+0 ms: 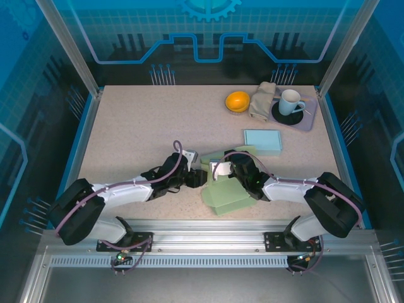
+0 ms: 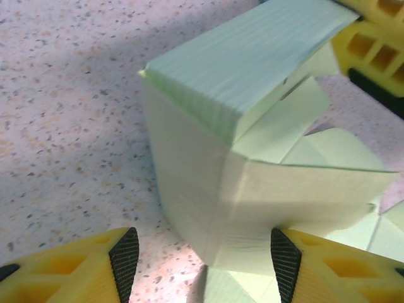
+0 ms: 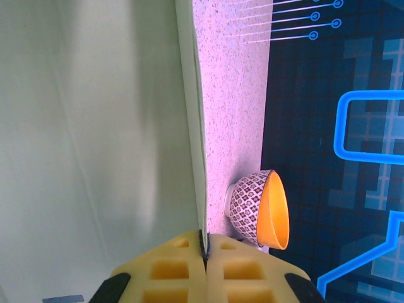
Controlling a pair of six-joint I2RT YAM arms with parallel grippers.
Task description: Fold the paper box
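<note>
The pale green paper box [image 1: 228, 194] lies partly folded at the near middle of the table, with loose flaps spread round it. In the left wrist view a raised corner of the box [image 2: 208, 170] stands between the jaws of my left gripper [image 2: 205, 262], which is open. Its right pad [image 2: 285, 259] is at the box wall and its left pad [image 2: 124, 259] is well clear. My right gripper [image 3: 204, 247] is shut on the thin edge of a box panel [image 3: 95, 158]. From above, the left gripper [image 1: 199, 178] and right gripper [image 1: 218, 170] meet at the box's far left corner.
An orange bowl [image 1: 237, 101], a folded cloth [image 1: 262, 100] and a mug [image 1: 290, 101] on a purple tray [image 1: 307, 121] stand at the back right. A light blue flat box [image 1: 262, 141] lies in front of them. The patterned bowl [image 3: 259, 208] is well behind the right fingers.
</note>
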